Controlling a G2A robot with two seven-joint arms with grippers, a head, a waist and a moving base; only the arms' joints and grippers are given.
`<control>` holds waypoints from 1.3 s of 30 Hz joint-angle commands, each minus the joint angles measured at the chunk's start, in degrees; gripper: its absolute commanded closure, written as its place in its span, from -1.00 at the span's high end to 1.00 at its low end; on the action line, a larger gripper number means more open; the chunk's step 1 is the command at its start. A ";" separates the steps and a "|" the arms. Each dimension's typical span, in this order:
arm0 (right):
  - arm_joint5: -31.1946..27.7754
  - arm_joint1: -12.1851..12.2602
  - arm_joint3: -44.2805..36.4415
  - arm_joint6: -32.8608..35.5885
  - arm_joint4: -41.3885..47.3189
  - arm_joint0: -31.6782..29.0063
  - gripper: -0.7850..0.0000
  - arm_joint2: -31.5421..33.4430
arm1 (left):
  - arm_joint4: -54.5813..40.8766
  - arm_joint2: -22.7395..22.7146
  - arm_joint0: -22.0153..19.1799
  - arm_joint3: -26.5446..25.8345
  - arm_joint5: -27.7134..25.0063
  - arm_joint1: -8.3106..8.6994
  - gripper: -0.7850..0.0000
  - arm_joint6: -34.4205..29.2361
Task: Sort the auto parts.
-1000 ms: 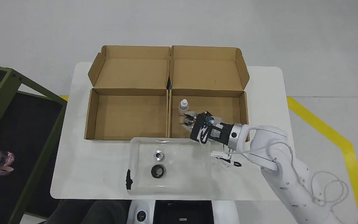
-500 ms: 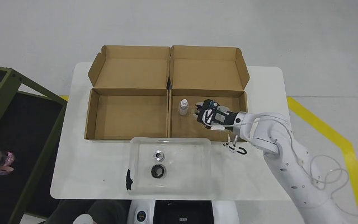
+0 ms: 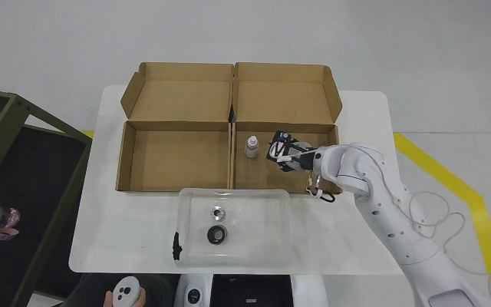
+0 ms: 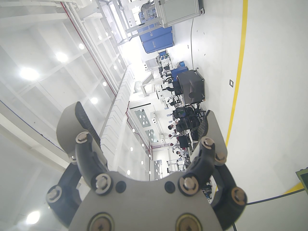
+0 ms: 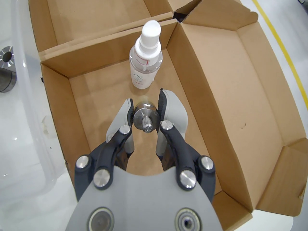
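Since a second ago, the right pincer point(image 3: 275, 147) has swung from the near wall of the right cardboard box point(image 3: 249, 175), by the far rim of the clear plastic bin point(image 3: 261, 245), to the right, away from the spray bottle point(image 3: 252, 146). Farthest left on the white desk point(image 3: 360, 115) lies the left cardboard box point(image 3: 175, 157), its lid folded back. In front of both boxes sits the bin, holding a silver metal piece point(image 3: 219, 212) and, nearer the robot, a black ring point(image 3: 219, 234); the two are apart. The right cardboard box stands side by side against the left one, and the bottle point(image 5: 145, 58) is upright in its left part, near the shared wall. Just right of the bottle, not touching it, the right pincer point(image 5: 145, 104) is clenched on a threaded metal part point(image 5: 145, 118), a short steel cylinder with its stud pointing back toward the wrist, held at the box. Whether it touches the box floor cannot be told. The left pincer point(image 4: 143, 112) is released, its fingers spread wide with nothing between them, aimed out into the room.
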 commanded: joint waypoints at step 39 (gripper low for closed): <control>3.42 -2.50 5.49 2.79 -4.31 5.66 -0.03 -6.39 | 0.00 0.00 0.00 0.00 0.00 0.00 1.00 0.00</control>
